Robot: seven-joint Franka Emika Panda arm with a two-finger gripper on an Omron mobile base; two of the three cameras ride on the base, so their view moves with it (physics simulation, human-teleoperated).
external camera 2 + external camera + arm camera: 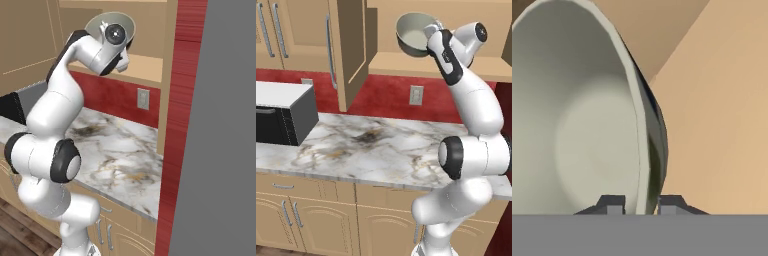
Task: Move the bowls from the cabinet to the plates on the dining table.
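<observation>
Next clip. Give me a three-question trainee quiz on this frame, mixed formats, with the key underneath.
1. True or false: the gripper is shut on the rim of the grey-green bowl.
2. The bowl is: A) flat on the shelf, B) lifted and tilted at the open cabinet, C) on the marble counter.
3. Fill in: on the counter, at the left of the left base view, stands a ______.

Key: 1 true (a finger on each side of the wall); 2 B; 3 microwave.
</observation>
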